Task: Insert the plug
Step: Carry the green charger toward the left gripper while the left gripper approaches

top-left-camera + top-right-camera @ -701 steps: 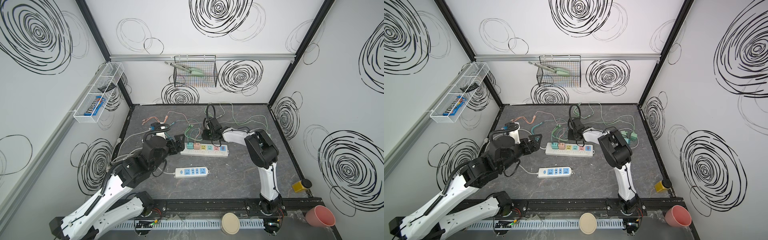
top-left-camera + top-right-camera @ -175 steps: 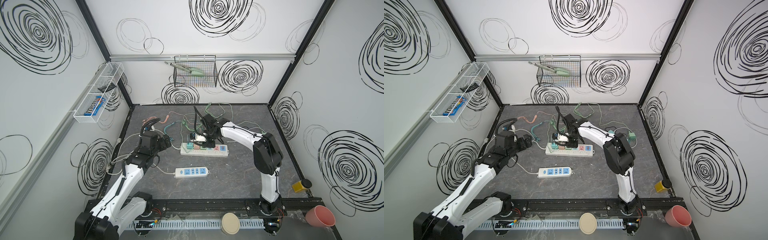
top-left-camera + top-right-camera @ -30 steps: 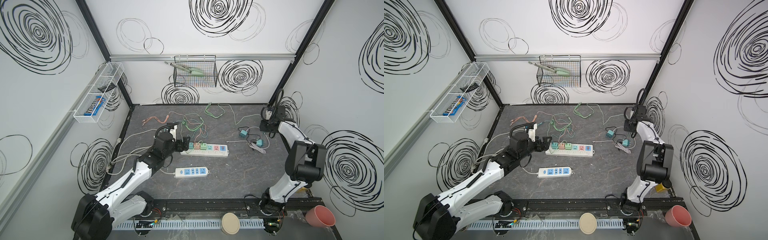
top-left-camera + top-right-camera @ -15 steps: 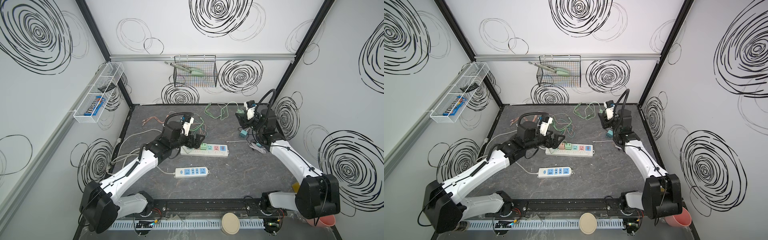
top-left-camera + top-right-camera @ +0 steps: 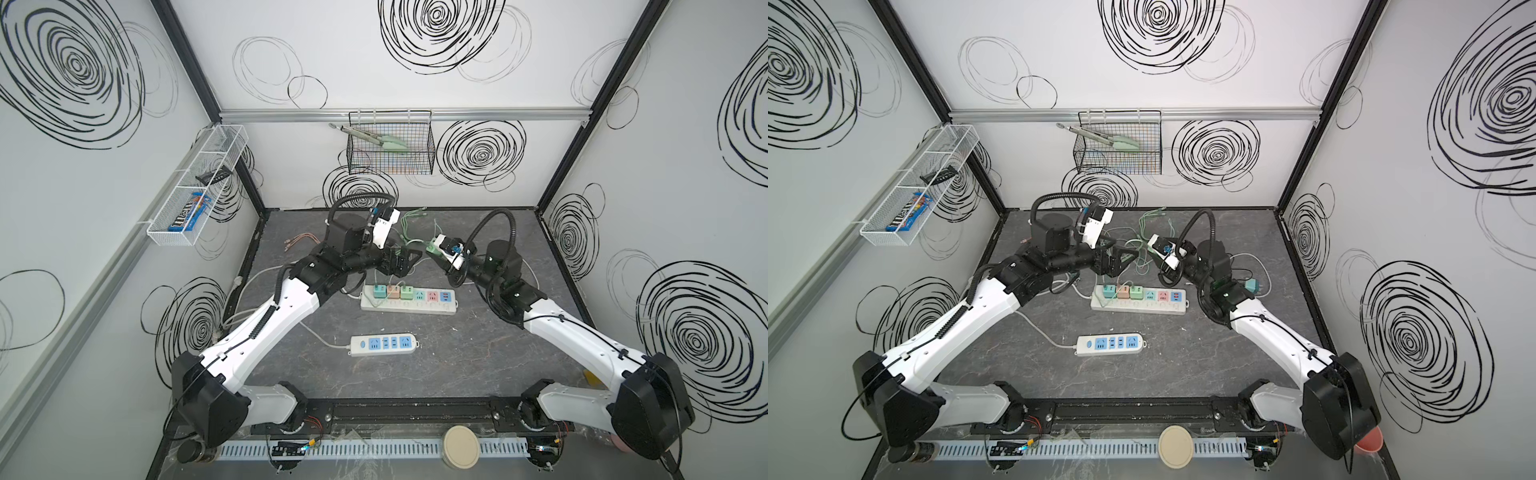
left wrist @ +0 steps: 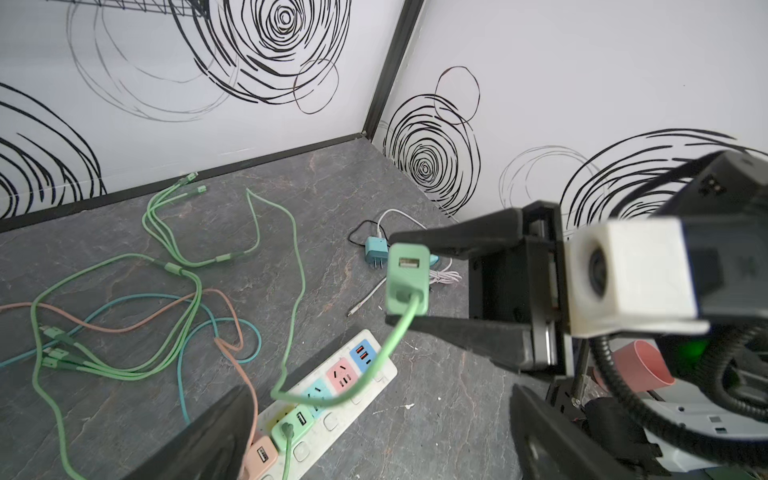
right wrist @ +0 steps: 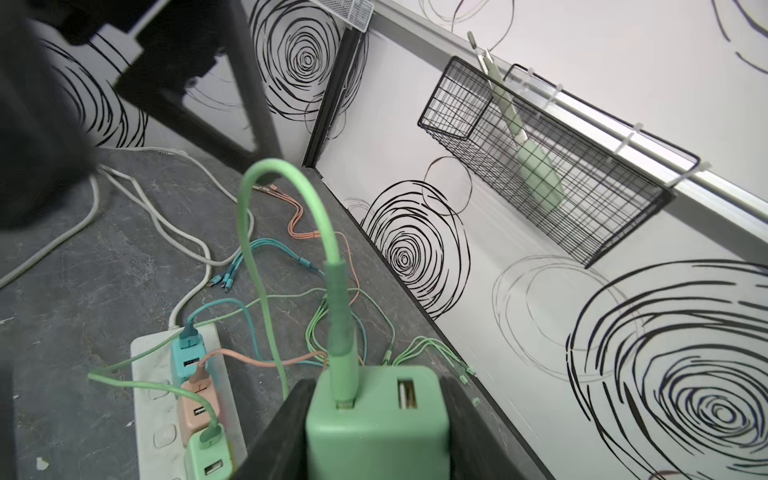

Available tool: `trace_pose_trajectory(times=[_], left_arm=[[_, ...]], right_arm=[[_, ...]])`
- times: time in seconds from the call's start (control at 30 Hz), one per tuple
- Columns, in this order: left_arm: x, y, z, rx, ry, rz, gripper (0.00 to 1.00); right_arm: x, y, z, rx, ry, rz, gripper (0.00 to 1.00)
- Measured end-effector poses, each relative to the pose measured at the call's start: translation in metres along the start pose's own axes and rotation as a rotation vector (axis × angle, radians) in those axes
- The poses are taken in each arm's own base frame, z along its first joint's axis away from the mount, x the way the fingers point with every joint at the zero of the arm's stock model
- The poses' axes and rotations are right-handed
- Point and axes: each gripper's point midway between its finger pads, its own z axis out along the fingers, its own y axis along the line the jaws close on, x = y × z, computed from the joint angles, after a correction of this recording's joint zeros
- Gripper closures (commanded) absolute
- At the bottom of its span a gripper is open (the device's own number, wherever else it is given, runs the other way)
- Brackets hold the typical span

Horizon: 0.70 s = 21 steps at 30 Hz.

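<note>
Plug (image 7: 376, 424) pinched in right gripper (image 6: 411, 286), left gripper (image 5: 413, 261) spread empty; its trailing cable (image 6: 392, 343) may snag, skewing it at the power strip (image 5: 415, 306).

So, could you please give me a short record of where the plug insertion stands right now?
right gripper: shut on green charger, held above the table
left gripper: open, empty, facing the charger
long power strip: three chargers plugged in, other sockets free
small power strip: nothing plugged in
spare: blue charger lying on the table
</note>
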Motion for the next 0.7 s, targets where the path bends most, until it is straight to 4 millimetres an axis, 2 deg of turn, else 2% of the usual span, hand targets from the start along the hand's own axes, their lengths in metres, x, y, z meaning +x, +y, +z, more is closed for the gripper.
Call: trace_pose_trajectory(times=[0.1, 0.3, 0.5, 0.7], left_arm=[[-0.003, -0.002, 0.005, 0.015, 0.014, 0.005, 0.08], [0.01, -0.003, 0.016, 0.035, 0.089, -0.006, 0.17], [0.021, -0.004, 0.028, 0.038, 0.152, -0.002, 0.29], [0.028, -0.004, 0.035, 0.049, 0.178, -0.014, 0.36]], right_arm=[[-0.006, 0.011, 0.002, -0.018, -0.01, -0.063, 0.77], [-0.015, 0.023, 0.004, -0.04, -0.033, -0.124, 0.77], [-0.02, 0.025, 0.004, -0.041, -0.049, -0.143, 0.77], [-0.022, 0.03, 0.005, -0.053, -0.054, -0.151, 0.77]])
